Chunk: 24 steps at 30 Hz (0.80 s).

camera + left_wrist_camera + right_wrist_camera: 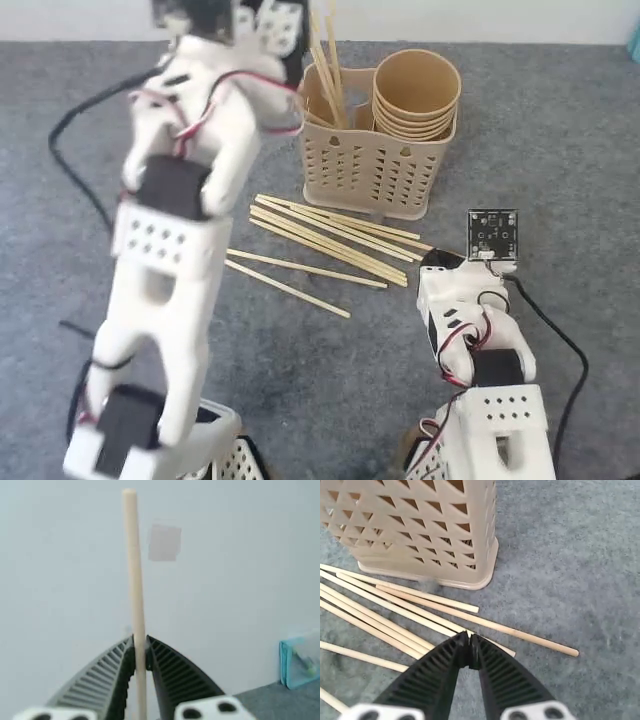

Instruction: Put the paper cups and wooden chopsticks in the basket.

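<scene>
One wooden chopstick stands upright, clamped in the left gripper beside the basket; the right gripper, closed and empty, hangs over loose chopsticks.

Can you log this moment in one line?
left gripper: shut on chopstick | right gripper: shut, empty | cups: in basket | loose chopsticks: on table

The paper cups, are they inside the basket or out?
Inside: the stacked paper cups stand in the basket, rims rising above its wall.
</scene>
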Motion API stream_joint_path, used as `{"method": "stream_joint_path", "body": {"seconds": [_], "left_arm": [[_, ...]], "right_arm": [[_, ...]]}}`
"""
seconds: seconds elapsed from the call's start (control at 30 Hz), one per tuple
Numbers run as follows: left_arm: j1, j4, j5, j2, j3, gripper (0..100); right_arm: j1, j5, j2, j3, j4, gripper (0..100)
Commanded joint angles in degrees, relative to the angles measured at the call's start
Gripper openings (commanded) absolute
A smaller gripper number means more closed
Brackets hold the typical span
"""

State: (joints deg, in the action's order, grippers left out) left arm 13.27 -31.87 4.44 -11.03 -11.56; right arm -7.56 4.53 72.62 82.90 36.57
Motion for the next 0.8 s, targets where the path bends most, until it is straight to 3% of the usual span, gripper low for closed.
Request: {"method": "stream_joint_path", "body": {"seconds": [0.0,0.1,0.3,0.6,0.77], "left_arm": [[1.7,10.4,-1.0,4.5,-2.7,1],[2.2,14.2,-1.0,8.8,-2.7,1],[2.3,14.0,-0.9,14.2,-2.3,1],[2.3,14.1,-1.1,10.6,6.8,2],[0.6,14.0,-0.8,5.7,11.3,14]], "right_arm": [[0.2,-1.3,1.2,-0.5,-1.3,0.9],[0.2,-1.3,1.2,-0.6,-1.3,0.9],[0.2,-2.9,1.2,-0.7,-1.4,0.9],[0.3,-4.8,1.2,-0.6,-1.4,0.9],[0.3,-4.8,1.2,-0.6,-1.4,0.9]]}}
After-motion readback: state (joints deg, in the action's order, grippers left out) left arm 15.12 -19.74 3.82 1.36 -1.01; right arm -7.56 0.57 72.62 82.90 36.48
